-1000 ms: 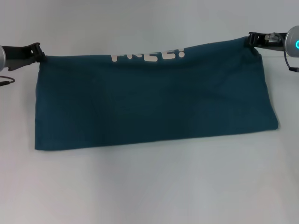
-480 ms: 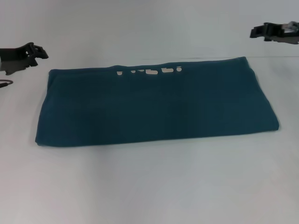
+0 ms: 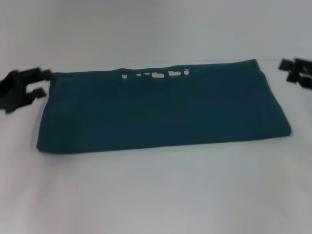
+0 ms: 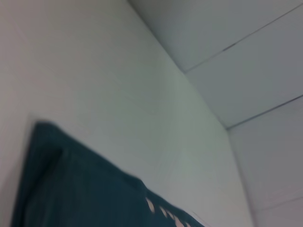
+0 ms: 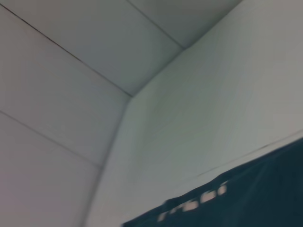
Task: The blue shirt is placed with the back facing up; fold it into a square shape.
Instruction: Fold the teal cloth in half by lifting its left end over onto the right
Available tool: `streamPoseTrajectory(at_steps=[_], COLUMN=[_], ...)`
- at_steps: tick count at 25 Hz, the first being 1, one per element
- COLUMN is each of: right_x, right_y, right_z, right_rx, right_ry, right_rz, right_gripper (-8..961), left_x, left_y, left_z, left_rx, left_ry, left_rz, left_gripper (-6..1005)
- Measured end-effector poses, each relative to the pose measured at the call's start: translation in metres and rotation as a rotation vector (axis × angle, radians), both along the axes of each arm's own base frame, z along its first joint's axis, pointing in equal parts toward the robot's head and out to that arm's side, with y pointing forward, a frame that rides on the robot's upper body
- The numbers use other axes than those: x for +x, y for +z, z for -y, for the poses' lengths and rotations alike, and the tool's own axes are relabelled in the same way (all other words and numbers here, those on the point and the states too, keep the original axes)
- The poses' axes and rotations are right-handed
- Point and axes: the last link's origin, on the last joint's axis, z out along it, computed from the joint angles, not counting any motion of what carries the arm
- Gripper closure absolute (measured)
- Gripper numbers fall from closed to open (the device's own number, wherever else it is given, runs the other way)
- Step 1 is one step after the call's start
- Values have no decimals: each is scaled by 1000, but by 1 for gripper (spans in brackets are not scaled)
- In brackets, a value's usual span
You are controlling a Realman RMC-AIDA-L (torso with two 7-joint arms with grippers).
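The blue shirt (image 3: 163, 109) lies flat on the white table as a wide folded rectangle. A thin strip of white lettering (image 3: 156, 74) peeks out along its far edge. Just off the shirt's far left corner, my left gripper (image 3: 45, 83) is open and holds nothing. My right gripper (image 3: 285, 71) is open and empty too, a little beyond the far right corner. The left wrist view shows a corner of the shirt (image 4: 71, 189). In the right wrist view the shirt's far edge (image 5: 255, 189) and its lettering (image 5: 199, 197) appear.
The white table (image 3: 156, 195) stretches bare in front of the shirt and behind it. Pale wall panels (image 4: 246, 56) rise beyond the table's far edge.
One second ago both grippers held the shirt's far edge up; they let go and it dropped flat. Since then the left gripper has moved toward the front beside the left corner and the right has moved toward the front and outward.
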Motion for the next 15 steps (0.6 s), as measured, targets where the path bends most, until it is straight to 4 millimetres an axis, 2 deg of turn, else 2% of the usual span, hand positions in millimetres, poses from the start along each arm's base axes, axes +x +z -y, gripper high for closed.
streamPoseTrajectory(at_steps=[2,3,4,6,11,15], right_x=[12,16,20,27,34,35], right_y=[-4,-6,-8,-12,-17,-23], right_z=[25,35,43,58,71,74], right_rx=[-1,-6,-11,-24,-37,-43], right_ry=[10,14,12,13,18,27], right_rz=[-73,-99,-117,-140,-136,-133], right_gripper=[285,280,275,270,271,272], left_x=[-11,-23,-23,-35,-53,-62], left_y=[-1,-3,-3,-7,-16,-28], left_z=[18,37,37,52,75,81], left_rx=[-18,-22,-22,-20,-17,-12], left_ry=[40,86,86,136,235,310], left_rz=[61,118,118,163,235,294], left_gripper=[388,366,366,366,366,367])
